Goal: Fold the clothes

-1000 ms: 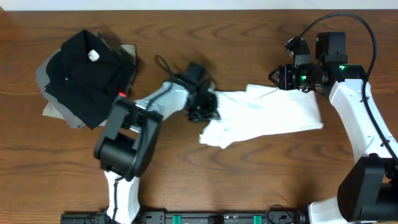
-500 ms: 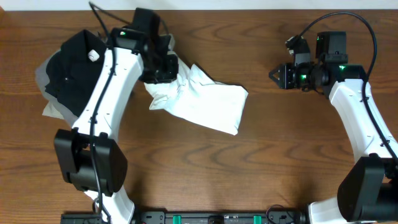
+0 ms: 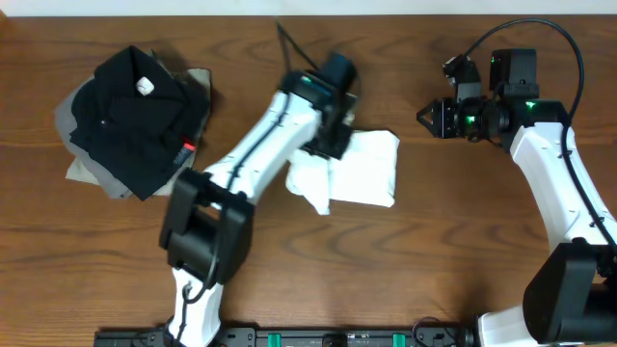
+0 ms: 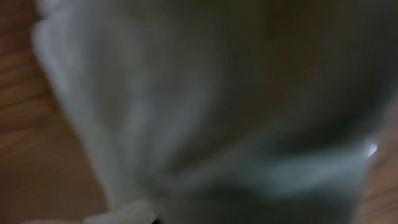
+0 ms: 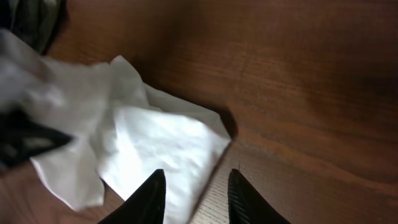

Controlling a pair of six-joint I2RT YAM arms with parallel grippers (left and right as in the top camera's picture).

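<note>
white short-sleeved cotton t-shirt point(image 3: 362, 169) lies bunched on the brown wooden bench point(image 3: 434, 251), my left hand point(image 3: 326, 140) clenched on its top-left edge, right hand point(image 5: 196, 174) released and apart, so i fear a one-sided pull will drag and crumple it.

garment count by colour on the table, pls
white T-shirt: 1
black garment: 1
grey garment: 1, mostly hidden under the black one
Total: 3
</note>
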